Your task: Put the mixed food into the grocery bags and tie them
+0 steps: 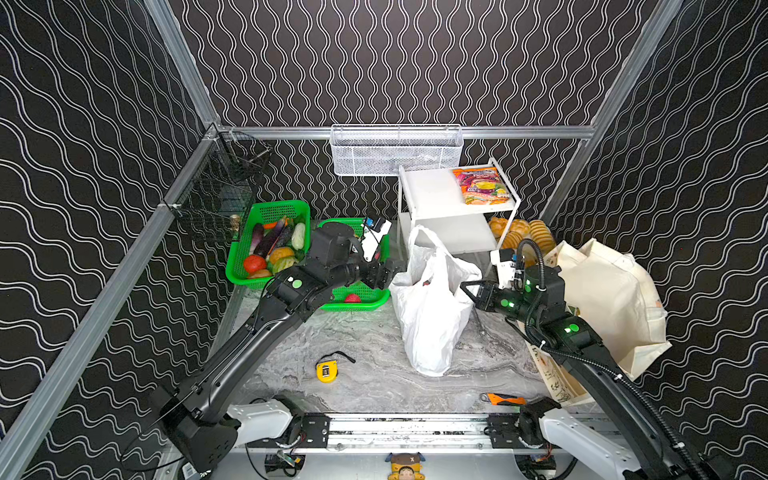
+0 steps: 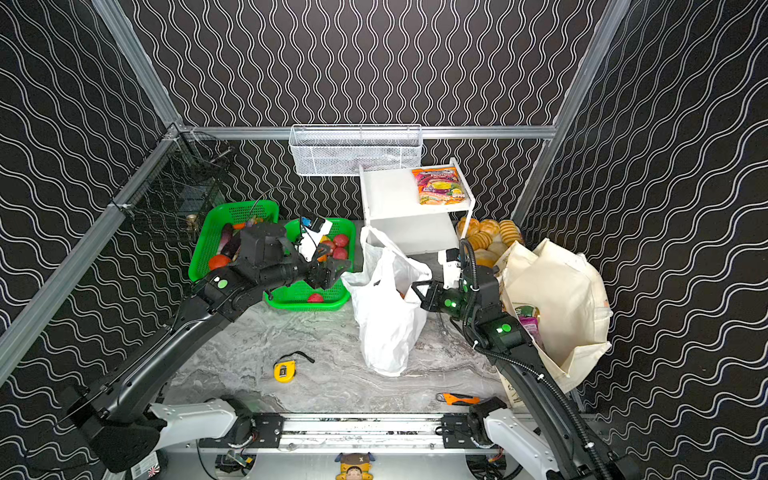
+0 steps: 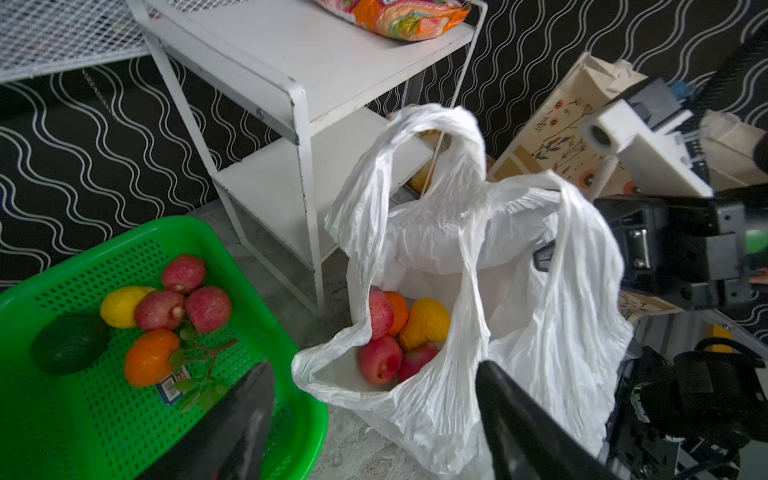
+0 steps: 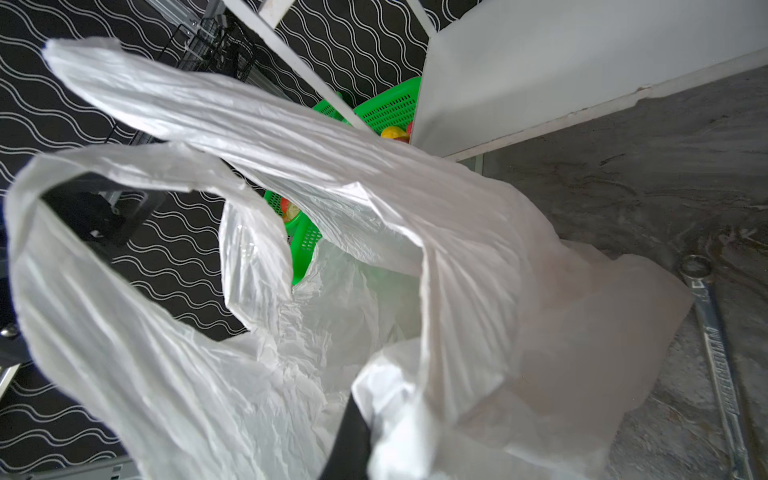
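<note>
The white plastic grocery bag (image 1: 432,316) stands mid-table with its mouth open and both handles up. Inside it lie red, orange and yellow toy fruits (image 3: 399,332). My right gripper (image 1: 467,286) is shut on the bag's right rim, and in the right wrist view its dark finger (image 4: 353,419) pinches the film. My left gripper (image 3: 374,374) hovers open at the bag's left rim, over the nearer green basket (image 3: 266,291); nothing is between its fingers. The cream tote (image 2: 557,291) leans at the right with a purple packet (image 2: 530,326) inside. A pink-orange snack packet (image 1: 482,185) lies on the white shelf.
More toy fruits (image 3: 166,307) lie in the nearer green basket, and vegetables fill the far one (image 1: 266,208). The white shelf rack (image 1: 432,195) stands behind the bag, with bread rolls (image 1: 519,232) beside it. On the table lie a yellow tape measure (image 1: 327,370), an orange knife (image 1: 503,400) and a wrench (image 4: 715,340).
</note>
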`<state>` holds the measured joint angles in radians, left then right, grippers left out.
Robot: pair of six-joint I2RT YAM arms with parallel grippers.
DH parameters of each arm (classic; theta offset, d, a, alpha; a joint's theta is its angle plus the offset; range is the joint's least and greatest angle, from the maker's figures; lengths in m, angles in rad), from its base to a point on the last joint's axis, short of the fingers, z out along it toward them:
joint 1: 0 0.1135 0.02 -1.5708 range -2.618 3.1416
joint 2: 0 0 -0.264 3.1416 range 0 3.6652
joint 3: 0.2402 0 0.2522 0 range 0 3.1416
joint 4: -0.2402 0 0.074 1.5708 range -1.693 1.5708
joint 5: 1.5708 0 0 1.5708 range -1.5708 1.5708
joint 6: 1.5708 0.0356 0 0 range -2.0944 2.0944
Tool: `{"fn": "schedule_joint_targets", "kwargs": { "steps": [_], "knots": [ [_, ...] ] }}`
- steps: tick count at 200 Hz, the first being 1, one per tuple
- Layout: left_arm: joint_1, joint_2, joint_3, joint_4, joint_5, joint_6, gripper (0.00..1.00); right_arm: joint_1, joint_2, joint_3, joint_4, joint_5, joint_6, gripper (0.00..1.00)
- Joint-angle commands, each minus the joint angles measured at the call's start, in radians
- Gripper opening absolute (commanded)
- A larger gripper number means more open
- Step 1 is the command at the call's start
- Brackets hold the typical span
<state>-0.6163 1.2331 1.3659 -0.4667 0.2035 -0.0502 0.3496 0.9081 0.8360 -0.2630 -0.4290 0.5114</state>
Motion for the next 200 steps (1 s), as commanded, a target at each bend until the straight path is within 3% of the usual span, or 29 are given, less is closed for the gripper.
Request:
{"fn": "schedule_joint_targets", "kwargs": {
  "steps": [1, 17, 54, 65, 92, 145, 175, 200],
  "knots": [
    [0.000, -0.018, -0.016, 0.044, 0.098, 0.128, 0.83, 0.000, -0.009, -0.011, 0.051, -0.059, -0.058, 0.00],
    [0.000, -0.001, -0.010, 0.032, 0.182, 0.234, 0.84, 0.000, -0.017, -0.020, 0.071, -0.110, -0.102, 0.00],
    [0.007, 0.089, 0.077, -0.078, 0.349, 0.434, 0.93, 0.001, -0.022, -0.016, 0.044, -0.111, -0.209, 0.00],
    [0.007, 0.116, 0.109, -0.113, 0.357, 0.483, 0.94, 0.000, -0.025, -0.016, 0.039, -0.116, -0.234, 0.00],
    [0.039, 0.139, 0.125, -0.074, 0.392, 0.496, 0.95, 0.001, -0.033, -0.021, 0.042, -0.124, -0.261, 0.00],
    [0.090, 0.169, 0.103, 0.094, 0.294, 0.433, 0.95, 0.001, -0.044, -0.031, 0.048, -0.168, -0.282, 0.00],
    [0.090, 0.229, 0.132, 0.119, 0.414, 0.423, 0.92, 0.001, -0.044, -0.036, 0.063, -0.180, -0.289, 0.00],
    [0.089, 0.257, 0.158, 0.140, 0.460, 0.341, 0.83, 0.001, -0.033, -0.027, 0.056, -0.184, -0.289, 0.00]
  ]
}}
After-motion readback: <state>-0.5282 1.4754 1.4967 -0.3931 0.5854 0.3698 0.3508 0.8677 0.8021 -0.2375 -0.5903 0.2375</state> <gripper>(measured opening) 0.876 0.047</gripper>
